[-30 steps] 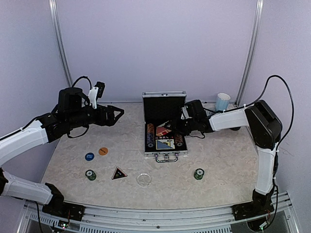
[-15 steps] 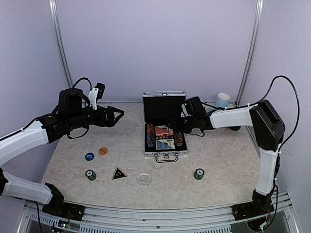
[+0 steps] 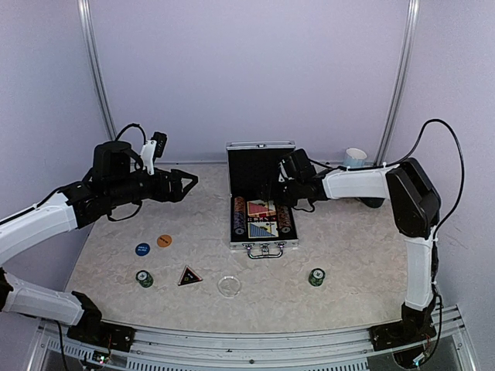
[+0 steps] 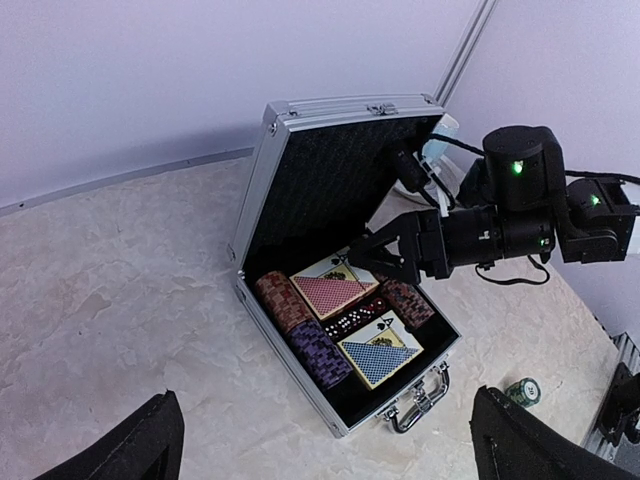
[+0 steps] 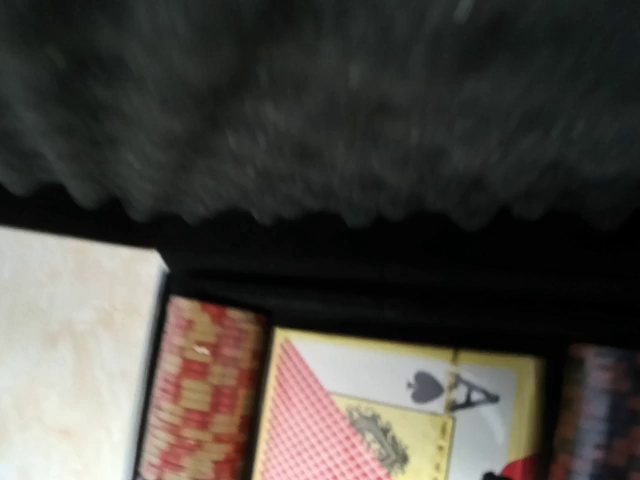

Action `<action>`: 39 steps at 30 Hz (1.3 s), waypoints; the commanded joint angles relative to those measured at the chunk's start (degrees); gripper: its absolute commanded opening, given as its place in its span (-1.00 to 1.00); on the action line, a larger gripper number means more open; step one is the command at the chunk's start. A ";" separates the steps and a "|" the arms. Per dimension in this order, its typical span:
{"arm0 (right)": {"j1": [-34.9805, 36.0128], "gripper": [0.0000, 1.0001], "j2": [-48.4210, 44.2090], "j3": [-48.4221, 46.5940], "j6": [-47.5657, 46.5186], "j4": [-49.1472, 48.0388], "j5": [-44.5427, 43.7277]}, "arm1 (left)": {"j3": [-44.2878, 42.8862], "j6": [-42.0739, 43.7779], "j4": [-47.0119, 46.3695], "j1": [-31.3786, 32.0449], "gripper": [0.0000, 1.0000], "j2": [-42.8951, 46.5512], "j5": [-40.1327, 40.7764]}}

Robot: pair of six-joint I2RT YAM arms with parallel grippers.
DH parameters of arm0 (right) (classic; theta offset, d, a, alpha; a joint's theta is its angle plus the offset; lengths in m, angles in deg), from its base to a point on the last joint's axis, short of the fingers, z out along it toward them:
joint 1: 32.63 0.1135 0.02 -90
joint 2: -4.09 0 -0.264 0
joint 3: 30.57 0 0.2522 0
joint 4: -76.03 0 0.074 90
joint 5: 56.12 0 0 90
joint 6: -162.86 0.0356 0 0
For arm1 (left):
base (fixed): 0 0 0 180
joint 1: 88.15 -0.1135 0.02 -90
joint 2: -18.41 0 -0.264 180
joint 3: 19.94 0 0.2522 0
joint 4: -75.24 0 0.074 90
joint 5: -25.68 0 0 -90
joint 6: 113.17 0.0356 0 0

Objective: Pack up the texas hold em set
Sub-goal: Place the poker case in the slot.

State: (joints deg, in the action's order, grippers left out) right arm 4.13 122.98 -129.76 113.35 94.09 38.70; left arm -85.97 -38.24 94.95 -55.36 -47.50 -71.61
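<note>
Briefcase (image 3: 256,171) stood open mid-table, and my right gripper (image 4: 375,260) hung inside it, fingers parted and empty, just above the red deck (image 4: 332,292). That deck lay at the far end of the tray between the chip rows (image 4: 282,300), with the blue deck (image 4: 378,355) nearer the handle. My left gripper (image 3: 189,180) was spread wide, holding nothing, raised over the far left of the table (image 3: 348,239). At the near left lay a blue disc (image 3: 142,249), an orange disc (image 3: 164,241), a green chip stack (image 3: 145,278), a black triangle (image 3: 189,276) and a clear disc (image 3: 228,286). Another green stack (image 3: 316,277) sat near right.
</note>
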 commanded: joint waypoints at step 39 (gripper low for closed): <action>3.65 0.98 -23.24 16.84 -23.66 6.99 0.74 | -3.74 -5.26 18.28 -0.47 0.98 -3.16 17.14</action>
State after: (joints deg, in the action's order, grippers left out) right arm 7.12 103.96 -116.16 95.71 97.30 38.55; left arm -88.07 -41.89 106.56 -55.40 -48.44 -57.75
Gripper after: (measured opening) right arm 0.992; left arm 0.989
